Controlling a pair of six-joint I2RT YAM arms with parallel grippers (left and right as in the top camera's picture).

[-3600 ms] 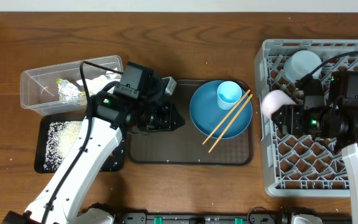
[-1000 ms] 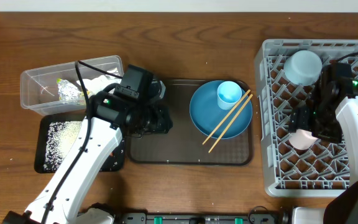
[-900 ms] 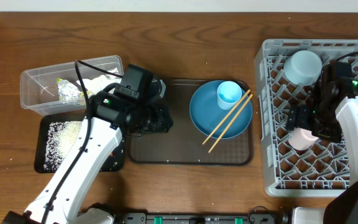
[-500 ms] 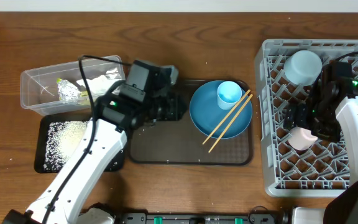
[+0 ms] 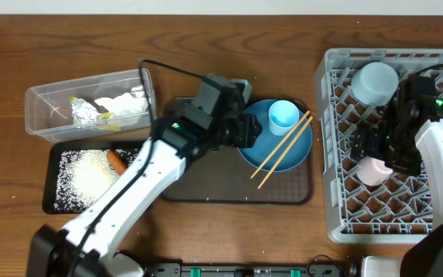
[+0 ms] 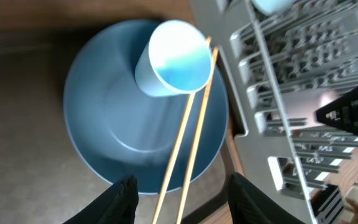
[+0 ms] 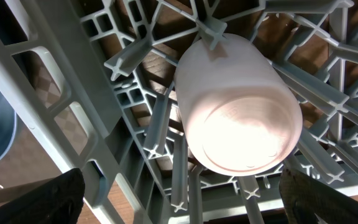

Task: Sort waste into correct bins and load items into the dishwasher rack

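Swung right from over the brown tray, left fingers [image 6: 122,198] hang apart over the round blue plate [image 6: 117,124]. A carrot [image 5: 116,160] now lies on the black tray's rice [image 5: 87,173]. Right fingers [image 7: 55,199] spread wide by the upturned pink cup [image 7: 241,124] in the lattice rack [image 5: 437,215].

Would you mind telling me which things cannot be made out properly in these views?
- Overhead: the left arm covers the left edge of the blue plate.
- Overhead: the right arm hides part of the pink cup; the rack is cut off at the right edge.
- Left wrist: the lower ends of the chopsticks run off the bottom edge.
- Right wrist: the mouth of the pink cup faces away, so its inside is unseen.
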